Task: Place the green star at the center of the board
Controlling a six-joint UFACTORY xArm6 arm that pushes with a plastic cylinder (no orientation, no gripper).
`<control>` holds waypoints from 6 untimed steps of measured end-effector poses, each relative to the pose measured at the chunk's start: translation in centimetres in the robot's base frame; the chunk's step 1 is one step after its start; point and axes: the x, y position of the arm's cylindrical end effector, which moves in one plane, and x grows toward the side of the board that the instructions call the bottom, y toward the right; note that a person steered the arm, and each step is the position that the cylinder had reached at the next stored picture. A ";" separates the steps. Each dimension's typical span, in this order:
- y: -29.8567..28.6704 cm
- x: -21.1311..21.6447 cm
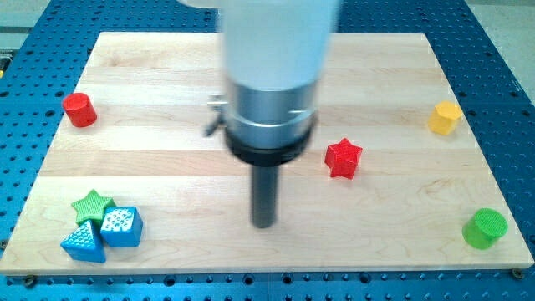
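Observation:
The green star [91, 205] lies near the board's bottom left corner, touching a blue cube [121, 226] on its lower right and a blue triangle block [84, 242] below it. My tip [264, 224] is moving low over the wooden board [167, 100] well below its middle, well to the right of the green star and apart from every block. The arm's wide white and silver body hides the board's top middle.
A red cylinder [79, 109] stands at the left edge. A red star [343, 158] lies right of the rod. A yellow block [445, 118] sits at the right edge and a green cylinder [485, 228] at the bottom right corner.

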 end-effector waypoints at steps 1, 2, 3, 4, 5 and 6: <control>-4.2 -0.5; -6.4 -3.1; -9.2 -8.1; -12.2 -10.6; -16.7 -11.3; -22.2 -8.8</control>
